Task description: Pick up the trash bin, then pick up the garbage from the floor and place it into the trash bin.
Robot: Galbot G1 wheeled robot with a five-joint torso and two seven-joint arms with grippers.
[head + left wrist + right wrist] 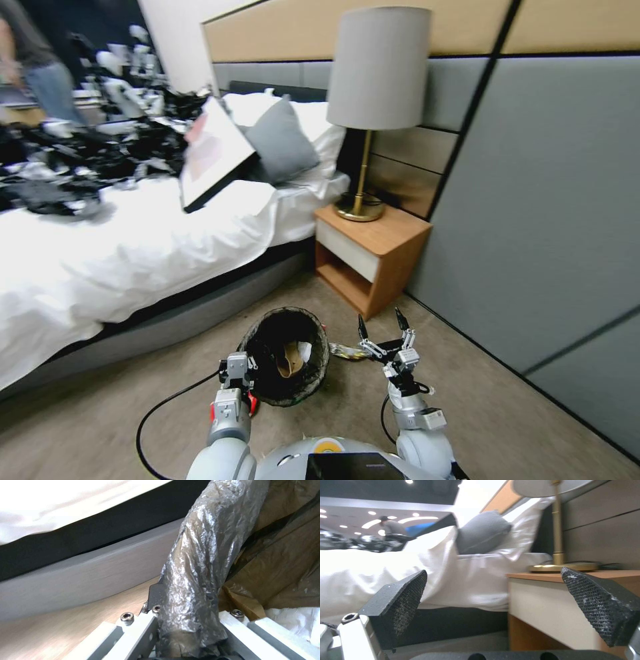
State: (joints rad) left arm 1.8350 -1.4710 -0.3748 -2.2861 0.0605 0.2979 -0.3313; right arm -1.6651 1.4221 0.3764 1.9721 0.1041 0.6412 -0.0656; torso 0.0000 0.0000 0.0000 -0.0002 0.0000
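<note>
Bedroom floor fills the lower part of my head view, beige and matte, with a bed on my left and a wooden nightstand carrying a lamp straight ahead against the grey wall panels.

My left gripper is clenched on the near-left rim of the bin, which hangs in front of me beside the bed frame. From the left wrist camera I see the black bag, folded over the rim, running up between my fingers, pinched tight. Inside the bin I can make out brown crumpled paper and a bit of white tissue; the wrist view shows the same brown paper and tissue beyond the rim.

My right gripper sits just right of the bin, fingers spread wide and holding nothing, tips pointing toward the nightstand. Through the right wrist camera the two black textured pads stand well apart, framing the bed sheet and the nightstand front.

A small shiny scrap of garbage lies on the floor, between the bin's right edge and my right gripper, close to the foot of the nightstand. I cannot tell what kind of litter it is.

A black cable loops across the floor beside my left arm.
</note>
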